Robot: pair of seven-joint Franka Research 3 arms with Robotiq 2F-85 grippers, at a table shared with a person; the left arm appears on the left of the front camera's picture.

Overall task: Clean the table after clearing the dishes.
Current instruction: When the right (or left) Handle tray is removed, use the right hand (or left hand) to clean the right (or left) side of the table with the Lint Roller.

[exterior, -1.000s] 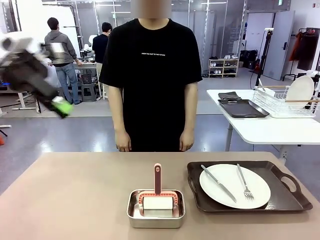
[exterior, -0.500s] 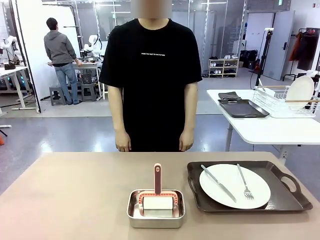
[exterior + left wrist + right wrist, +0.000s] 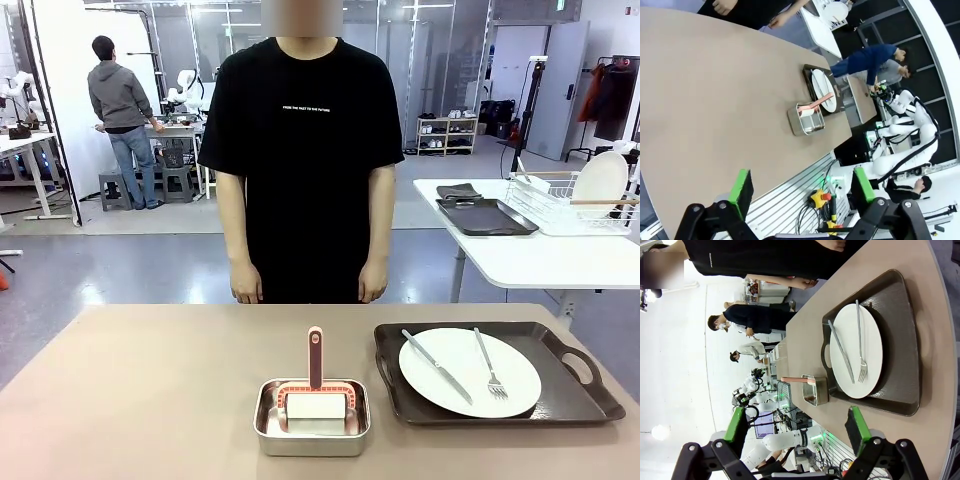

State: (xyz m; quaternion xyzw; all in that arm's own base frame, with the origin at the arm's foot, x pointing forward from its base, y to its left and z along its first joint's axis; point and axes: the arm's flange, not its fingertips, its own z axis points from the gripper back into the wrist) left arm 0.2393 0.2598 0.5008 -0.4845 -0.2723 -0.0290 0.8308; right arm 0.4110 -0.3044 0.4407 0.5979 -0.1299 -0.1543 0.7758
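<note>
Both robot hands are up off the table and holding nothing. The left gripper (image 3: 802,186) has its green pads spread wide, and the right gripper (image 3: 795,426) is wide open too.

The table (image 3: 150,380) is not ready to be wiped yet. A dark tray (image 3: 570,400) sits on its right side, nearer the far edge, with a white plate (image 3: 452,350) on it. A knife (image 3: 436,366) and a fork (image 3: 487,364) lie loose on the plate (nothing holds them down). If the tray gets lifted by one end and tips, I think they could slide off and clatter to the floor. The plate might go too.

The little steel pan (image 3: 312,445) sits just beside the tray, and the pink-handled cleaning tool (image 3: 315,358) sticks out of it. A gripper reaching for the tray handle on that side could bump the pan or knock that tool out. The person (image 3: 305,150) stands close at the far side, so a big swing could hit them.
</note>
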